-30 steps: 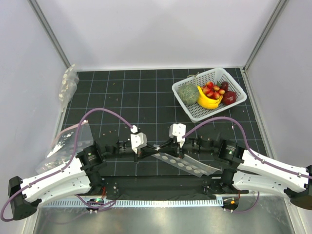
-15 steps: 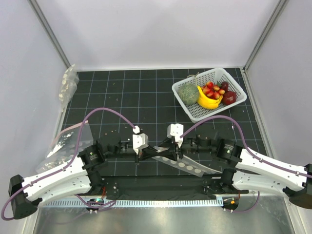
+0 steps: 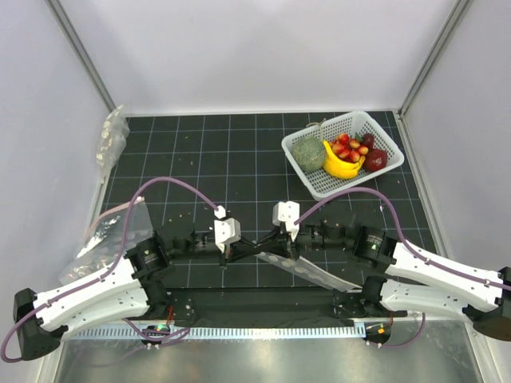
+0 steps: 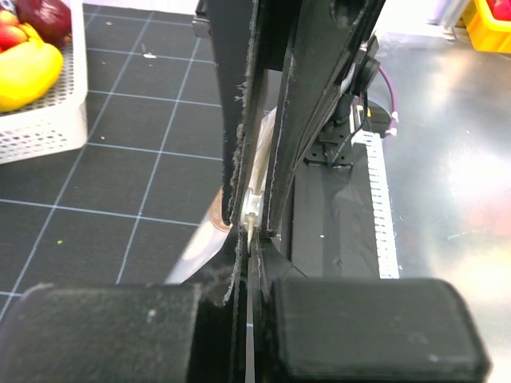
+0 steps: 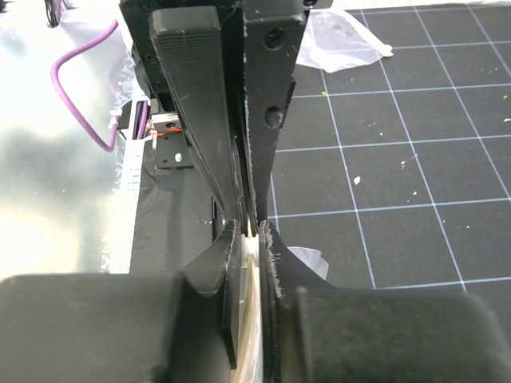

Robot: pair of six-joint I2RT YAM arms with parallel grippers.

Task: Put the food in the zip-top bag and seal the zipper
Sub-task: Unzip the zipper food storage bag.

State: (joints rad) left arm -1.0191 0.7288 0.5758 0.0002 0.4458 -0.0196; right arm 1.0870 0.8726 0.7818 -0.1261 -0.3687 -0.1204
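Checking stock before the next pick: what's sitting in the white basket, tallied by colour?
Green: 1, the round vegetable
Yellow: 1, the banana
Bright red: 1, the cluster of small fruits
Dark red: 1, the round item at the right end; a possible second behind the cluster is too small to tell
Total: 4 in the white basket
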